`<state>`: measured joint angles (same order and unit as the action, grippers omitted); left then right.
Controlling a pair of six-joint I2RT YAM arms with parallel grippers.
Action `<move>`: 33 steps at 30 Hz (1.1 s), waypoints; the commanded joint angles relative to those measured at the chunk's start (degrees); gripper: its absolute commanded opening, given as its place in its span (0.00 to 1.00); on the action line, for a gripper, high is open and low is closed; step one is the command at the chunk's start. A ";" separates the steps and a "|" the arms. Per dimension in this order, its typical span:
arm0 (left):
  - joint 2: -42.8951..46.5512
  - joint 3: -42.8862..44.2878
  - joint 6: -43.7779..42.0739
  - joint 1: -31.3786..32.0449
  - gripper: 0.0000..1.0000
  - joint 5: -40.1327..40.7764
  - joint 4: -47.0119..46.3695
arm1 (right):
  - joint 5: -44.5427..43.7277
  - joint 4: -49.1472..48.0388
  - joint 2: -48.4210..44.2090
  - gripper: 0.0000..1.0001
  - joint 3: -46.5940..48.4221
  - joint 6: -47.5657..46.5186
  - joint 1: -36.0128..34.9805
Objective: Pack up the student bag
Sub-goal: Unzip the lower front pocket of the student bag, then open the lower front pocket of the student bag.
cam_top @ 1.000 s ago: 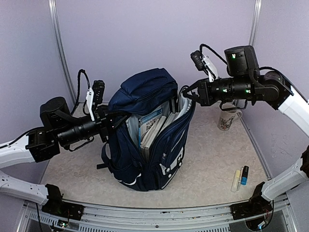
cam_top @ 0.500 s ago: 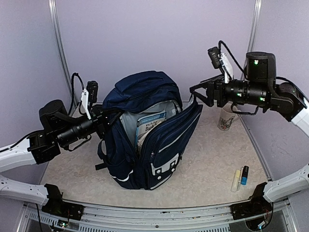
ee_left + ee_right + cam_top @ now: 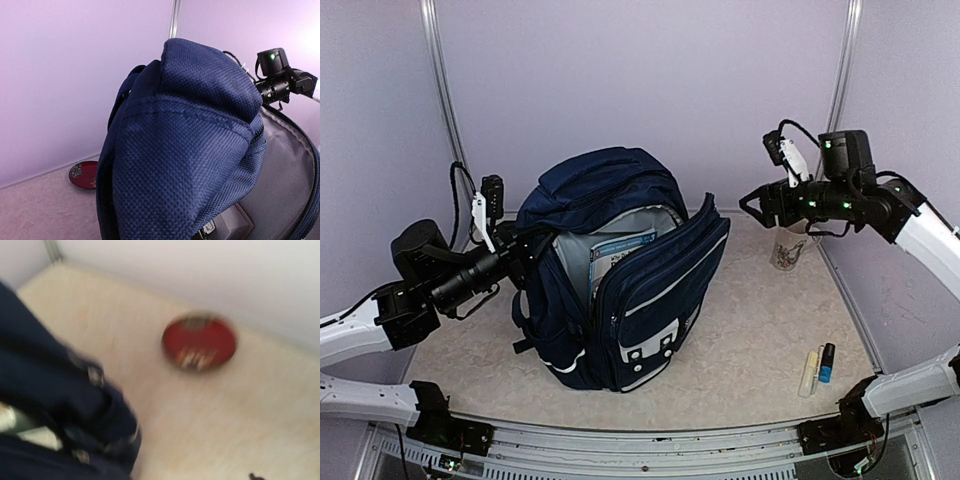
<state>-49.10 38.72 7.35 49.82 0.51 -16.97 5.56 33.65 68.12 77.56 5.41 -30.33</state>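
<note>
The student bag [image 3: 620,300], navy with white trim, stands upright mid-table with its main compartment unzipped. Books [image 3: 620,255] show inside against the grey lining. My left gripper [image 3: 528,243] is shut on the fabric at the bag's upper left edge. In the left wrist view the bag's weave [image 3: 190,150] fills the middle of the frame and hides the fingers. My right gripper [image 3: 748,203] hangs open in the air, right of the bag and clear of its front flap. The right wrist view is blurred, with the bag [image 3: 45,405] at lower left and no fingers visible.
A white patterned mug [image 3: 788,248] stands at the back right, under the right arm. A few pens or markers [image 3: 818,368] lie near the front right. A small red plate [image 3: 84,174] [image 3: 200,341] sits on the table behind the bag, near the back wall.
My right gripper opened, let go of the bag's front flap and drew back to the right. The bag slid left with my left gripper, and its opening narrowed.
</note>
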 commanded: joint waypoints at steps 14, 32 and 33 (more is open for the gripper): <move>1.14 -1.81 0.57 -2.80 0.00 3.80 1.62 | 46.86 -20.73 9.62 0.76 -12.00 -12.20 3.17; -13.34 8.20 -4.86 -8.99 0.00 -6.42 -1.68 | 29.55 -42.72 5.04 0.55 -27.01 7.54 -27.19; -13.81 8.29 -4.89 -9.61 0.00 -7.09 -2.26 | 28.75 -41.15 3.78 0.56 -27.06 7.72 -27.31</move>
<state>-60.03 45.21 3.95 42.85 -4.08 -19.09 36.56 -7.07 76.09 50.98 10.24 -53.52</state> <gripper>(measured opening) 0.088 0.548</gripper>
